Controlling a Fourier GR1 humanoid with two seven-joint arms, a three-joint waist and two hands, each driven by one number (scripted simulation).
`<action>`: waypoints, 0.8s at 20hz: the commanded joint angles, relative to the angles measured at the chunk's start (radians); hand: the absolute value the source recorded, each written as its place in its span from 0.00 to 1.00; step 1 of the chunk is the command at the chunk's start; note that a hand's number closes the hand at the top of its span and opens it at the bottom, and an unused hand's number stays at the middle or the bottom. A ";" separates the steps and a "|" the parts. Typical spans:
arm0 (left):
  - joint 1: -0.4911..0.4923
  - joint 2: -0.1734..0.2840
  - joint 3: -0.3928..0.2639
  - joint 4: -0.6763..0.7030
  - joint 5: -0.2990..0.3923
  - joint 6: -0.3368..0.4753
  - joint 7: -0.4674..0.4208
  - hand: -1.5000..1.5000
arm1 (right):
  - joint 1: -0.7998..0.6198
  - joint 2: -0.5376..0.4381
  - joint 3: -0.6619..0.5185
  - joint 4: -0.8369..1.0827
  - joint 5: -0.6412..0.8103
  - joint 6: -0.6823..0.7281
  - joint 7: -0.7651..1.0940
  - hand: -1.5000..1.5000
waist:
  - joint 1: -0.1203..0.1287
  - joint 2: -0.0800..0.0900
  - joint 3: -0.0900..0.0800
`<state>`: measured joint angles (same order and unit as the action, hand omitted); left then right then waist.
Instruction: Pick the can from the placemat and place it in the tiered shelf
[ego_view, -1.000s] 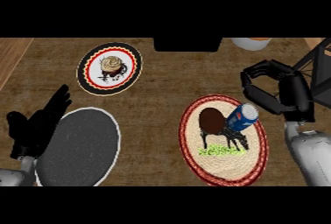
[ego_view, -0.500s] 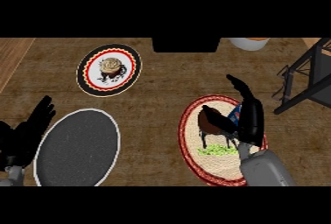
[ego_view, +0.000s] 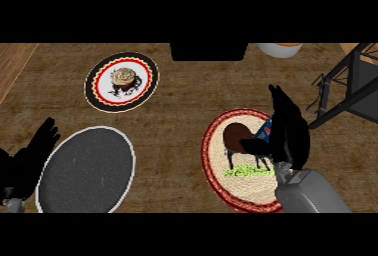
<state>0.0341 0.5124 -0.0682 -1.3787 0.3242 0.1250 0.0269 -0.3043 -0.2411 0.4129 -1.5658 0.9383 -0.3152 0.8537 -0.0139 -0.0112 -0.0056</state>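
A blue can (ego_view: 265, 129) with red and white marks stands on the round woven placemat (ego_view: 221, 172), which has a red rim and a dark animal picture. My right hand (ego_view: 289, 134) is right against the can's right side and hides most of it. Its fingers point straight up the view, its thumb (ego_view: 252, 145) sticks out left just below the can, and it is open. The dark tiered shelf (ego_view: 348, 86) stands at the right edge, beyond the hand. My left hand (ego_view: 31, 157) rests open at the left edge, fingers up.
A grey oval mat (ego_view: 88, 171) with a white rim lies beside the left hand. A round plate (ego_view: 122, 81) with a black and red rim sits at the back left. A black block (ego_view: 209, 51) and a white bowl (ego_view: 280, 49) stand along the far edge.
My right hand has come down from beside the shelf to the can and now covers most of it. The left hand has slid towards the left edge. The can has stayed on the placemat.
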 joint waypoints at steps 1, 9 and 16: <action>0.003 -0.013 -0.004 -0.013 -0.004 0.002 -0.003 0.50 | -0.052 -0.008 0.046 -0.061 0.014 0.303 0.197 0.00 | 0.007 0.001 0.001; 0.006 -0.024 -0.001 -0.008 -0.014 -0.009 -0.008 0.50 | -0.123 -0.034 0.057 -0.059 -0.103 0.725 0.323 0.00 | 0.011 0.007 0.004; -0.062 -0.039 0.021 0.023 -0.021 -0.008 0.020 0.50 | -0.159 -0.041 -0.002 -0.020 -0.136 0.842 0.314 0.00 | 0.009 0.010 0.004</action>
<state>0.0084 0.4862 -0.0603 -1.3869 0.3050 0.1187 0.0412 -0.4399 -0.2893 0.4236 -1.5945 0.8218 0.3659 1.0393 -0.0015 -0.0027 -0.0016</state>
